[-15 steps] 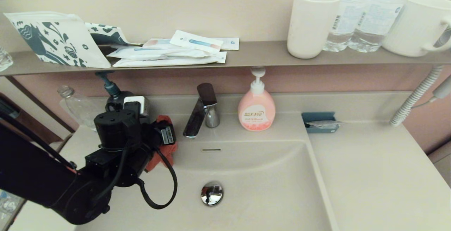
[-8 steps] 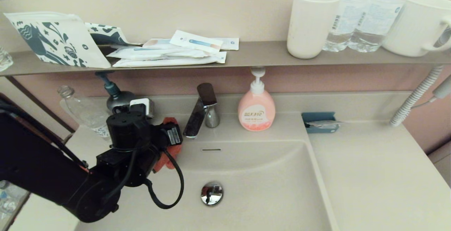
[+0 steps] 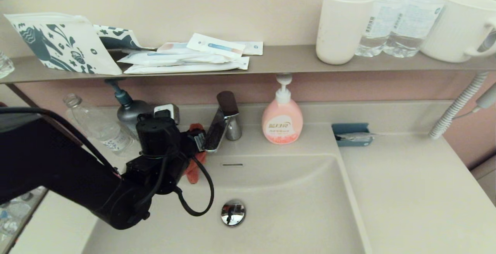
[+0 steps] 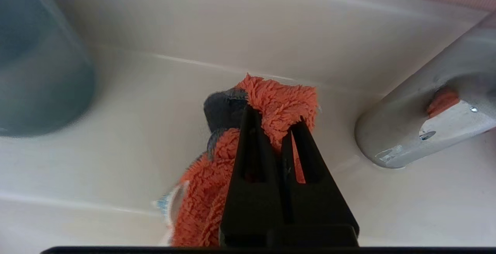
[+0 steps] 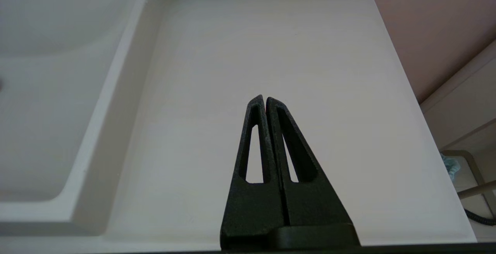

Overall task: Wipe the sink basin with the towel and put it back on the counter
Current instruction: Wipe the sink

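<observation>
My left gripper point(image 3: 197, 141) is shut on the orange-red towel point(image 3: 192, 172), which hangs bunched from its fingers. It sits at the back left rim of the sink basin point(image 3: 294, 192), close beside the chrome faucet point(image 3: 221, 124). In the left wrist view the towel point(image 4: 279, 99) wraps round the tips of the left gripper point(image 4: 274, 116), above the beige ledge between a grey dispenser and the faucet point(image 4: 418, 118). The right gripper point(image 5: 264, 98) is shut and empty, hovering over the counter point(image 5: 271, 52) to the right of the basin point(image 5: 46, 91). It does not show in the head view.
A pink soap bottle point(image 3: 282, 120) stands right of the faucet. A dark pump dispenser point(image 3: 130, 110) and a clear bottle point(image 3: 99, 126) stand behind my left arm. A teal tray point(image 3: 352, 134) sits on the counter point(image 3: 407, 192). The shelf point(image 3: 279, 58) above holds cups, bottles and packets. The drain plug point(image 3: 233, 212) lies mid-basin.
My left arm has carried the towel slightly to the right, along the basin's back left rim, closer to the faucet.
</observation>
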{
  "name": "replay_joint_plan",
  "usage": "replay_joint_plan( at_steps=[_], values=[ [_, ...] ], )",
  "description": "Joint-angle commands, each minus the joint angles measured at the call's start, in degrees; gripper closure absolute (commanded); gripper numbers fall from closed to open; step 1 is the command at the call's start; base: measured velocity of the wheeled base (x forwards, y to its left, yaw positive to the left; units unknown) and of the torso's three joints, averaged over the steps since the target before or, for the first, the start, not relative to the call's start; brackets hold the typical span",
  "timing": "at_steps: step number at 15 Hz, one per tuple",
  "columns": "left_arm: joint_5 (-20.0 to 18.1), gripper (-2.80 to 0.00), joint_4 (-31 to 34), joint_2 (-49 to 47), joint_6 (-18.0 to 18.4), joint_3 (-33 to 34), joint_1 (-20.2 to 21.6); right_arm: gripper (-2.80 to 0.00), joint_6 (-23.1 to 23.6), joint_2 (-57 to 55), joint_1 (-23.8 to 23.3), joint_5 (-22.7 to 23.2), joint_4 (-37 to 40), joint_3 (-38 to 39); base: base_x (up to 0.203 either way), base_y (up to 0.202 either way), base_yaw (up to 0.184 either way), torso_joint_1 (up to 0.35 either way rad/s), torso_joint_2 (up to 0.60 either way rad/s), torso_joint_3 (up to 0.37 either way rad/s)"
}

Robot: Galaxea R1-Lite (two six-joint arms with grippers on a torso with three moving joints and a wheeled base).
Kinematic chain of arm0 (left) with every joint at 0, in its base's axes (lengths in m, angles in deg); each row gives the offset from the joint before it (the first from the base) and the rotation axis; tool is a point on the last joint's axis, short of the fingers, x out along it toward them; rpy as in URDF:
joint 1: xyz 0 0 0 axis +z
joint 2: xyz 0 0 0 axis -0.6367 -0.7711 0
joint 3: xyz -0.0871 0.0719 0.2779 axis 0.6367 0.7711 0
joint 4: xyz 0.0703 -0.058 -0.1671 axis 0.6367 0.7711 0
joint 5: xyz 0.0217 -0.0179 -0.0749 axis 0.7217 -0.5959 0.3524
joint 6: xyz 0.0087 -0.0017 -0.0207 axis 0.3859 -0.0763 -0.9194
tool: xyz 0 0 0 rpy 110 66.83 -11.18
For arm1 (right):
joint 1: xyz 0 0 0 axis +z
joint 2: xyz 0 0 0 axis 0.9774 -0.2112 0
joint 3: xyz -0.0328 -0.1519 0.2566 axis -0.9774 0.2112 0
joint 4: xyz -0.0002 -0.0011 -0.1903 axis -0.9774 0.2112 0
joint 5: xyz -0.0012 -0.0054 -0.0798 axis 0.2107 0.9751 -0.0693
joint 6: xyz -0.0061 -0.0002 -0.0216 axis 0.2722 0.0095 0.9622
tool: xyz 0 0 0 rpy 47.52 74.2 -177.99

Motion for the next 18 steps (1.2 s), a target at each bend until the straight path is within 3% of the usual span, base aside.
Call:
replay_joint_plan(
  at_steps=[1,8,13,17,18],
  values=[
    [0.18,0.0,-0.26,-1.3,-0.86,-0.58,-0.3,0.0,0.03,-0.05,0.02,0.02,0.02,0.0,0.0,0.0,0.0,0.0,0.0,0.0],
    [1.66,0.0,1.32,-2.76,-4.57,-2.61,-4.26,0.0,0.03,-0.05,0.02,0.02,0.02,0.0,0.0,0.0,0.0,0.0,0.0,0.0],
    [0.36,0.0,1.5,-3.05,-4.24,-2.91,1.3,0.0,0.03,-0.05,0.02,0.02,0.02,0.0,0.0,0.0,0.0,0.0,0.0,0.0],
    [-0.08,0.0,1.35,-3.26,-4.12,-2.78,2.61,0.0,0.03,-0.05,0.02,0.05,0.02,0.0,0.0,0.0,0.0,0.0,0.0,0.0],
    [-2.21,0.0,1.41,-3.17,-3.85,-2.96,4.08,0.0,0.03,-0.05,0.02,0.02,0.02,0.0,0.0,0.0,0.0,0.0,0.0,0.0]
  ],
)
